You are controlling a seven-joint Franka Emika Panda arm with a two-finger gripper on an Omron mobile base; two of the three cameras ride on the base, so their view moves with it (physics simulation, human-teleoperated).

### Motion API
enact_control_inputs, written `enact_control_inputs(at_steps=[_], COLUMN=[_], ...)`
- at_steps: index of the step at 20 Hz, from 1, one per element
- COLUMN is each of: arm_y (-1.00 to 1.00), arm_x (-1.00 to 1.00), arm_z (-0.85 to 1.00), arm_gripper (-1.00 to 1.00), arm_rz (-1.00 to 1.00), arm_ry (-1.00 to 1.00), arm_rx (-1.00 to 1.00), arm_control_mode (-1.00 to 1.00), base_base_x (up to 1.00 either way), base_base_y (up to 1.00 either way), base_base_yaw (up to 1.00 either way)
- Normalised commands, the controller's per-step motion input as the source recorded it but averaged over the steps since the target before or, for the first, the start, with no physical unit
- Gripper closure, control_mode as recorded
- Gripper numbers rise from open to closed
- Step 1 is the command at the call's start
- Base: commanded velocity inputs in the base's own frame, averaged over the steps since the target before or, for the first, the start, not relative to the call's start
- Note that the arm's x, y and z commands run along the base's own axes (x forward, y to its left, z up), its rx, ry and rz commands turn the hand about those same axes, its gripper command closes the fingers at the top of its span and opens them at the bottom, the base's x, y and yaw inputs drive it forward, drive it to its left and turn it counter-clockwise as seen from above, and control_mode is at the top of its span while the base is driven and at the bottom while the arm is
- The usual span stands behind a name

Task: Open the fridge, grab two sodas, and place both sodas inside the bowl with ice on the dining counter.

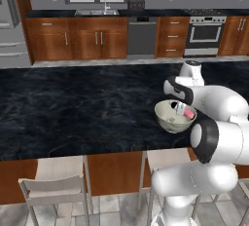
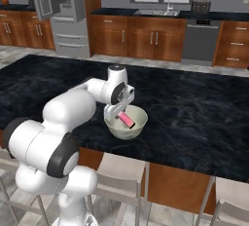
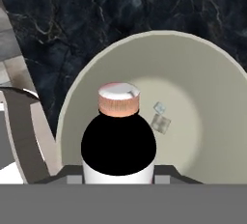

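My gripper (image 2: 121,115) hangs over the cream bowl with ice (image 2: 132,131) on the dining counter (image 2: 194,108) and is shut on a pink soda (image 2: 126,120). The soda (image 1: 185,110) is tilted and reaches down into the bowl (image 1: 169,125). In the hand view the soda (image 3: 118,141) leans cap-up over the bowl's floor, where two ice cubes (image 3: 160,120) lie, and my gripper (image 3: 118,174) clamps its body. The grey fridge (image 2: 65,6) stands at the back left with a door swung open.
Light stools (image 1: 58,181) stand tucked under the counter's near edge, one (image 2: 121,176) right beside my base. Wooden wall cabinets, a sink (image 1: 97,11), a dishwasher (image 1: 142,36) and an oven (image 1: 205,34) line the far wall.
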Motion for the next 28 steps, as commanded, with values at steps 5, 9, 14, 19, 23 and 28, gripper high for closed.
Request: enact_control_inputs(at_steps=[5, 9, 14, 19, 23, 28], arm_y=[0.0, 0.0, 0.0, 0.0, 0.0, 0.0], arm_x=[0.15, 0.12, 0.11, 0.02, 0.0, 0.0], arm_z=[-0.2, -0.21, -0.22, -0.29, -0.34, -0.23], arm_gripper=[1.0, 1.0, 1.0, 1.0, 1.0, -1.0], arm_rz=[0.05, 0.06, 0.05, 0.06, 0.06, 0.04], arm_ry=[0.0, 0.0, 0.0, 0.0, 0.0, 0.0], arm_rx=[0.0, 0.0, 0.0, 0.0, 0.0, 0.0], arm_control_mode=[-1.0, -1.0, -1.0, -1.0, -1.0, -1.0], base_base_x=[0.0, 0.0, 0.0, 0.0, 0.0, 0.0], base_base_y=[0.0, 0.0, 0.0, 0.0, 0.0, 0.0], base_base_yaw=[0.0, 0.0, 0.0, 0.0, 0.0, 0.0])
